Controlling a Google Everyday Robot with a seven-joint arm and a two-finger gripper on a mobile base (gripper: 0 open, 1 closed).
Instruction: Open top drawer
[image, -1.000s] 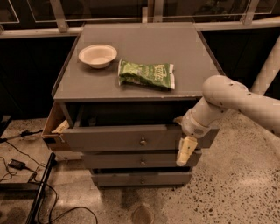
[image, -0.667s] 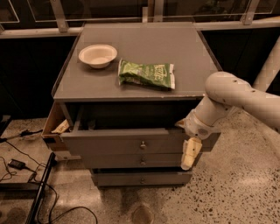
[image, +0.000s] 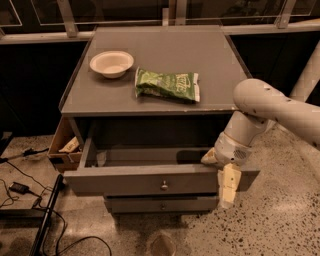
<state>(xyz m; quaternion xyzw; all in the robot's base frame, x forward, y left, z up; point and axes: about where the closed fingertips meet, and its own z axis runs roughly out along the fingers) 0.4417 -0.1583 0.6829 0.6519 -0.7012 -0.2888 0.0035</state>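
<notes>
The top drawer (image: 145, 179) stands partly pulled out of the grey cabinet (image: 165, 50), its front panel well forward of the narrower drawer (image: 125, 204) beneath it, so the dark inside shows behind the front. The gripper (image: 228, 181) sits at the right end of that front panel, over its top edge and well to the right of the small round knob (image: 164, 185). It is spread, not clamped on the panel.

The opening looks well under way, with some travel probably left. Because the contact is far from the centre, an uneven pull could twist the drawer in its runners. The pull should therefore go straight out from the cabinet, level and slow, and stop short of the end of travel. The pale arm (image: 270, 107) hangs close to the cabinet's right corner and needs room as it backs away. The bowl (image: 111, 63) and the green snack bag (image: 167, 84) on top lie clear of the work.
</notes>
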